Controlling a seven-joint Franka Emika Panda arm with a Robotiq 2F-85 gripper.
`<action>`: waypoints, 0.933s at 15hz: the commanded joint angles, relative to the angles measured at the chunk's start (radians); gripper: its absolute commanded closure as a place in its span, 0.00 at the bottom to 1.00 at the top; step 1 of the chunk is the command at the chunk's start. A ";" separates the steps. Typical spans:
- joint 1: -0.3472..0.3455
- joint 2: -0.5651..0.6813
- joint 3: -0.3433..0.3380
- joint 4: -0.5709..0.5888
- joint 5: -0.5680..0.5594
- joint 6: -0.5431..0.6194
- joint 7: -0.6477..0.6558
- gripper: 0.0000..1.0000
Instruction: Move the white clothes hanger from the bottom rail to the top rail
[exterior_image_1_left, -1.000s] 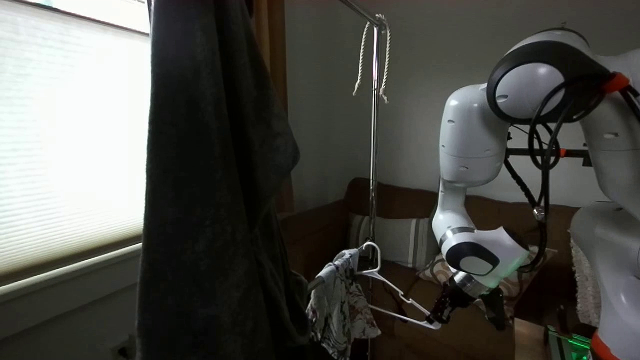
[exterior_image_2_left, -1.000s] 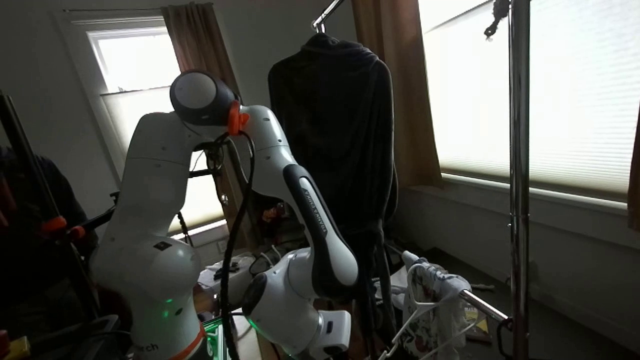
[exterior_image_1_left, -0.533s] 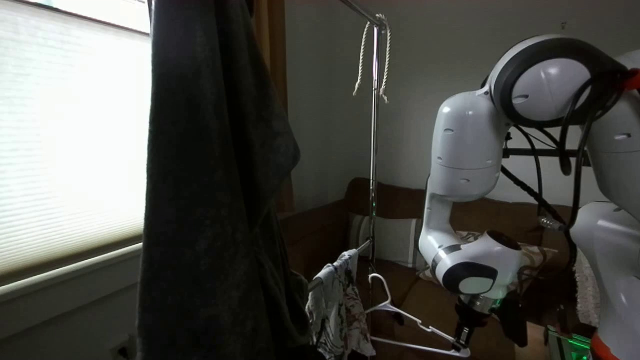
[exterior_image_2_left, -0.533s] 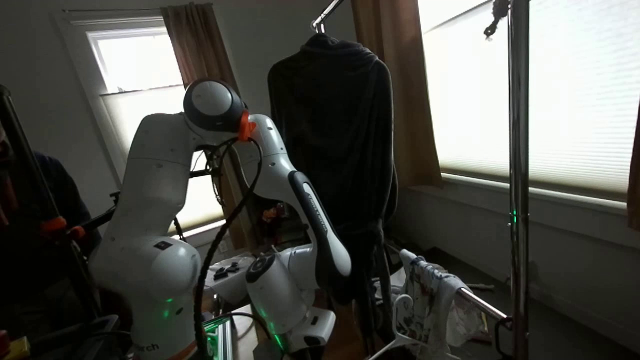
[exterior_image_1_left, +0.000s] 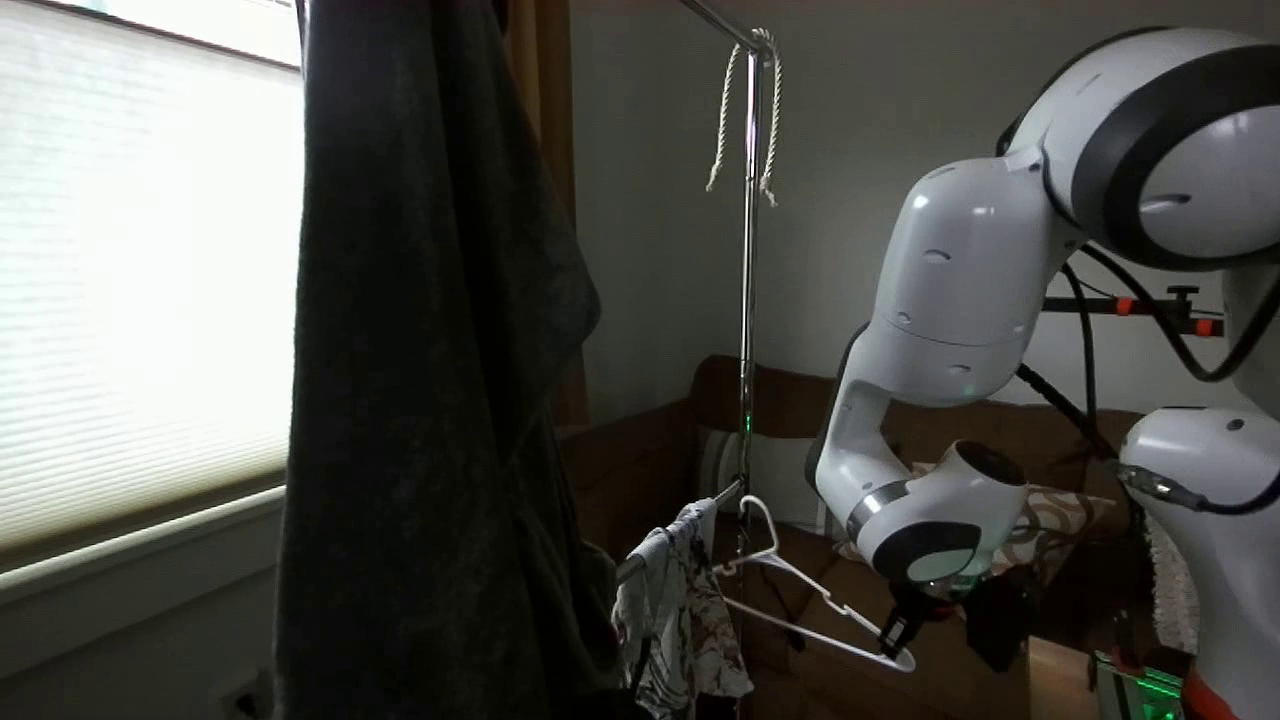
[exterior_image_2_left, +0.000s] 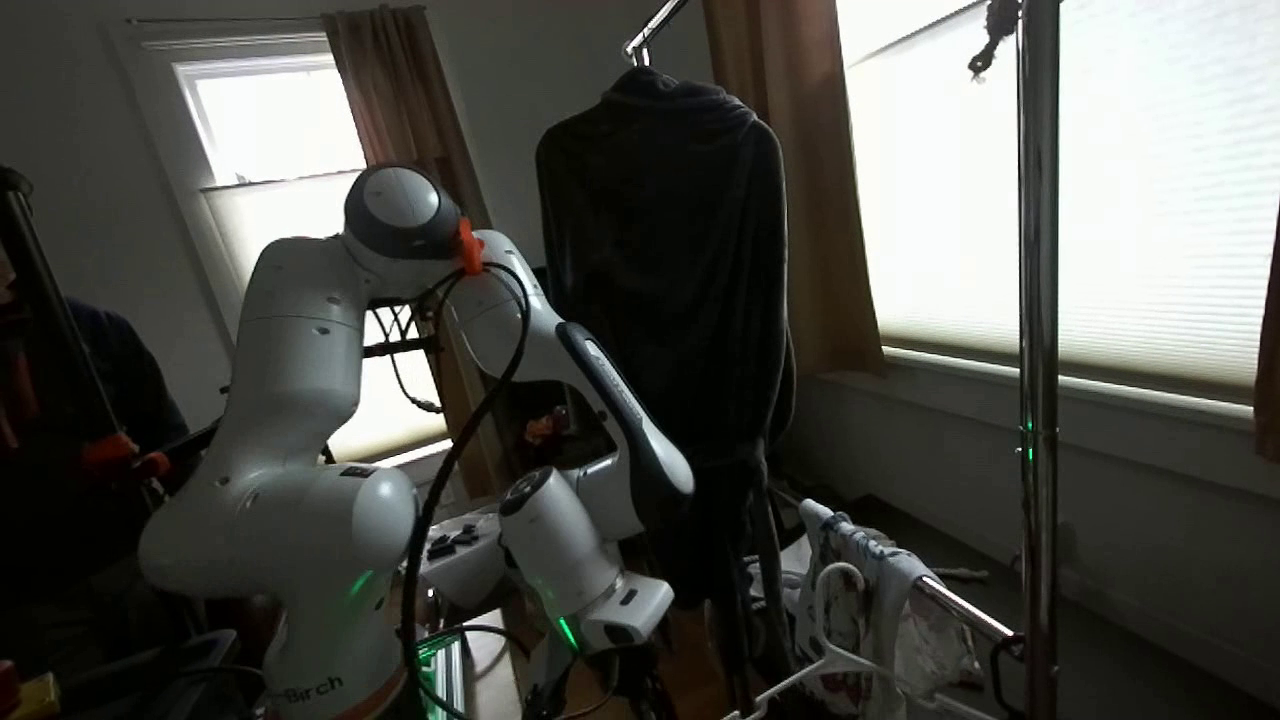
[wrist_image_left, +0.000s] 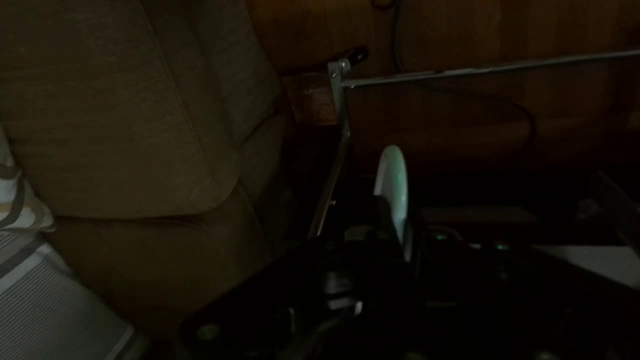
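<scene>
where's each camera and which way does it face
An exterior view, near the dark garment, faces the sofa; arm, jaws show.
An exterior view, near the pole, faces windows; arm shows, jaws mostly cut off.
Wrist view, at arm's end, faces floor and sofa; jaws grip the white clothes hanger.
Both exterior views share arm, dark garment, hanger.

Has one white hanger (wrist_image_left: 398, 182) between the jaws, one top rail (exterior_image_1_left: 719, 23) above them; clearly apart, one bottom rail (exterior_image_2_left: 966, 609), one dark garment (exterior_image_2_left: 670, 290), two pillows (exterior_image_1_left: 788, 480).
</scene>
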 joint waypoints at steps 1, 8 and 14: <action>0.231 0.053 -0.153 -0.023 0.000 0.018 0.216 0.98; 0.112 -0.051 -0.089 -0.008 -0.239 -0.012 0.115 0.98; -0.190 -0.089 0.195 -0.003 -0.614 -0.021 0.186 0.98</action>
